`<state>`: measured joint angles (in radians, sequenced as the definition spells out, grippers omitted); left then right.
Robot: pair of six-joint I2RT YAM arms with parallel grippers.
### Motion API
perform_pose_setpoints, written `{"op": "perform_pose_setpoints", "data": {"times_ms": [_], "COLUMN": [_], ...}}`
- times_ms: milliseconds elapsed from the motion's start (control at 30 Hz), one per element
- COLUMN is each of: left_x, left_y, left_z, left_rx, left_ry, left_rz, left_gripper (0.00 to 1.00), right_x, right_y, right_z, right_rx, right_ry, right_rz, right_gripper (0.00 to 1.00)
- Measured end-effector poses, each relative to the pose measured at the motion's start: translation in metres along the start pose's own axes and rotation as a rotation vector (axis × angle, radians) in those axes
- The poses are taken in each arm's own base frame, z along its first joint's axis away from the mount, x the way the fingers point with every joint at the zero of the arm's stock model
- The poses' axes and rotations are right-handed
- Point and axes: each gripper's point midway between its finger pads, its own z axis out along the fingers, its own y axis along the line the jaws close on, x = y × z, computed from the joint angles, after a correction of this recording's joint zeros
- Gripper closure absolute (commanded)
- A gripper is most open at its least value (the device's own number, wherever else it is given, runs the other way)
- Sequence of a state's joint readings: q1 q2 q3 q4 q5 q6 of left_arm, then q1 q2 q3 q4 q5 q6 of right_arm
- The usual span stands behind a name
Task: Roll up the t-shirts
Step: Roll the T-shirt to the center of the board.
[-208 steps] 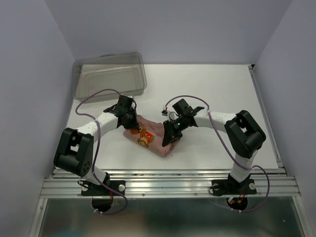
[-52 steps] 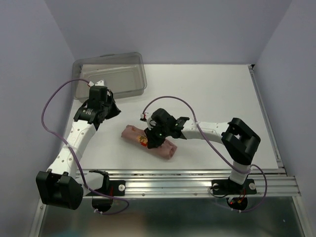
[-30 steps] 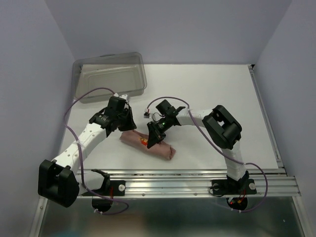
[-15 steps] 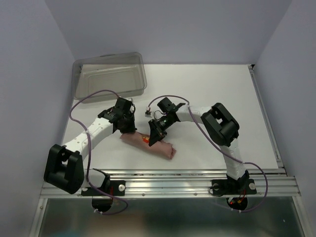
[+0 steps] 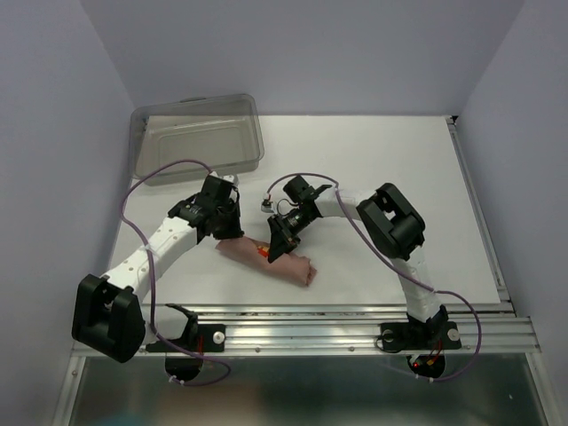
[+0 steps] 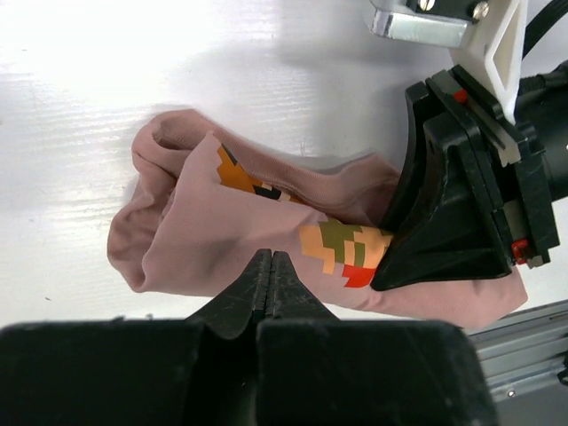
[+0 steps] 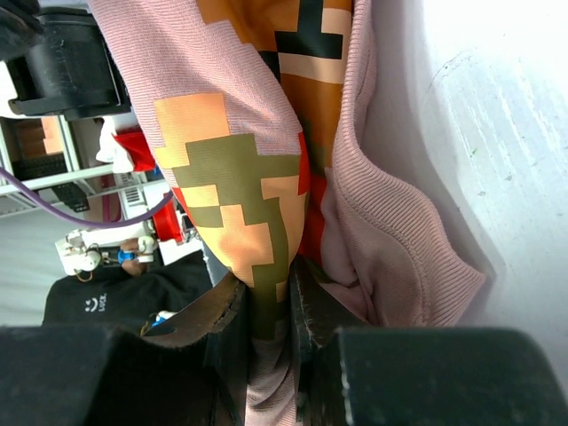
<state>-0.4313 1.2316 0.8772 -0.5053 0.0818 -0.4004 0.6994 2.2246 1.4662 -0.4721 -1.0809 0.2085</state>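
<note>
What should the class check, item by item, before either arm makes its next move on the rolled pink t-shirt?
1. The t-shirt lies as one roll on the table: ok.
2. Grip of the right jaws on fabric at the print: ok, cloth is pinched between them.
3. Cloth held by the left jaws: none. They are shut, with their tips above the roll.
4. Tightness of the roll's free end: not ok, its folds look loose and open.
5. The bin stands apart from the roll: ok.
</note>
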Motion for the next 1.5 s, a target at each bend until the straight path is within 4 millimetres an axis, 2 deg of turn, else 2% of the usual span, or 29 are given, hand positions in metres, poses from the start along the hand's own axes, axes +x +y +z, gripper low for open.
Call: {"op": "perform_pose_setpoints", "data": {"times_ms": [433,800,867,1000,1100,1167,1267,1400,1433,1500], "left_x": [0.017,0.02,0.02,0.024,0.024,0.022,0.021,0.022,0.021,0.021], "left_y": [0.006,0.008,0.008,0.012,0.012,0.012,0.012,0.011,0.011,0.011], "left_z": [0.001,0.037,0.045,0.054,0.056,0.057,0.061,0.067,0.067,0.067], "left_rx": [-0.015,-0.05,-0.05,-0.053,-0.047,-0.035,-0.028,-0.021,-0.019,-0.018], "left_ry": [0.074,0.123,0.121,0.124,0.118,0.11,0.113,0.12,0.119,0.116], "left_rz": [0.046,-0.001,-0.013,-0.038,-0.058,-0.069,-0.085,-0.094,-0.095,-0.097], "left_gripper": [1.0,1.0,1.0,1.0,1.0,1.0,1.0,1.0,1.0,1.0], "right_x": [-0.001,-0.004,-0.004,-0.005,-0.005,-0.006,-0.009,-0.012,-0.01,-0.006], "right_y": [-0.003,-0.01,-0.013,-0.016,-0.016,-0.014,-0.003,0.022,0.026,0.032], "right_z": [-0.001,-0.006,-0.007,-0.013,-0.025,-0.037,-0.055,-0.08,-0.084,-0.091], "right_rx": [-0.005,0.018,0.033,0.113,0.21,0.293,0.37,0.422,0.433,0.448], "right_ry": [0.003,-0.014,-0.017,-0.04,-0.079,-0.118,-0.175,-0.253,-0.267,-0.287], "right_rz": [0.016,0.027,0.031,0.023,0.001,-0.022,-0.062,-0.126,-0.137,-0.149], "right_gripper": [0.91,0.9,0.88,0.5,0.35,0.3,0.28,0.28,0.3,0.44]}}
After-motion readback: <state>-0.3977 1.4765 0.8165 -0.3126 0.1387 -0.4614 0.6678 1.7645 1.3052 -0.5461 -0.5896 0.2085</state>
